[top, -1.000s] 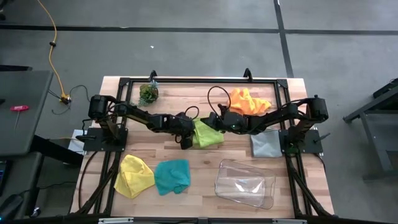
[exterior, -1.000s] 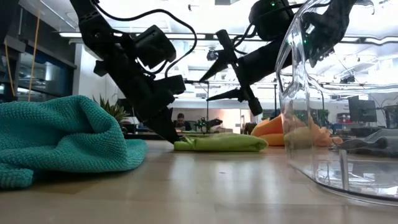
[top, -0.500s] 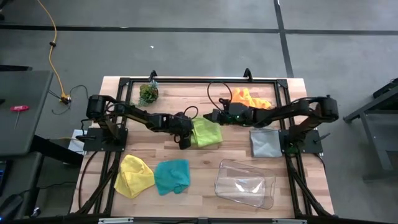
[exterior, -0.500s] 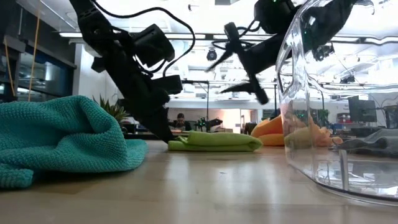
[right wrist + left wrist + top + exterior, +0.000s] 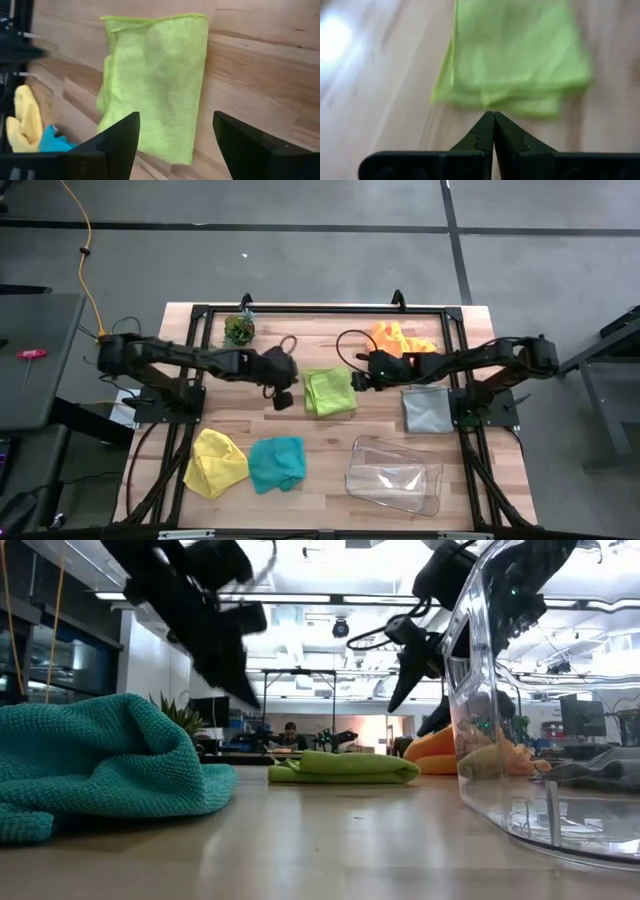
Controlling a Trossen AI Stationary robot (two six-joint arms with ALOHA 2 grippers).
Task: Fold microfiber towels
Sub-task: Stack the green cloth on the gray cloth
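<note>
Lime green towel lay folded flat mid-table, beside the orange towel. Left gripper just left of it, fingers pressed together, empty. Right gripper just right, fingers apart, empty. Risk: a low pass snagging an edge, undoing the fold.

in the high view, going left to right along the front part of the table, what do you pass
yellow towel → teal towel → clear plastic tray
</note>
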